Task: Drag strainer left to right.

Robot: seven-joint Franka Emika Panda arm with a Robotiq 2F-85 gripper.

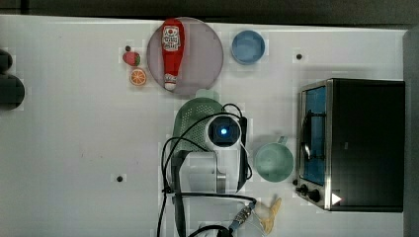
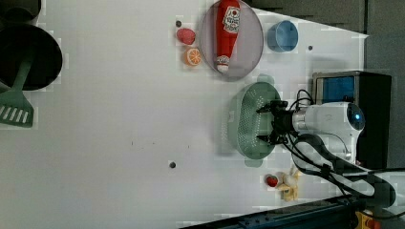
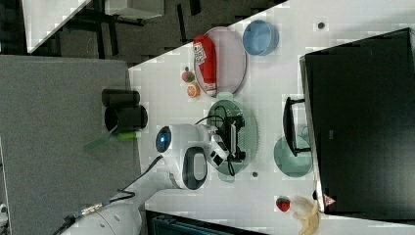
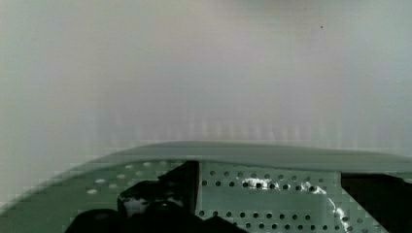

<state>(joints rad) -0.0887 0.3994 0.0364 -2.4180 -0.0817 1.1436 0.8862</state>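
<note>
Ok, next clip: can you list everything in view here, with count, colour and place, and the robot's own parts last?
strainer: one, mint green, mid-table, under the gripper
mug: one, mint green, between strainer and oven in the top view
plate: one, grey, beyond the strainer
ketchup bottle: one, red, lying on the plate
bowl: one, blue, top view's right of the plate
strawberry: two, red, one beside the plate, one by the table's near edge
orange slice: one, orange, next to the strawberry beside the plate
oven: one, black, top view's right
spatula: one, green, left view's left edge
gripper: one, black, open over the strainer
</note>
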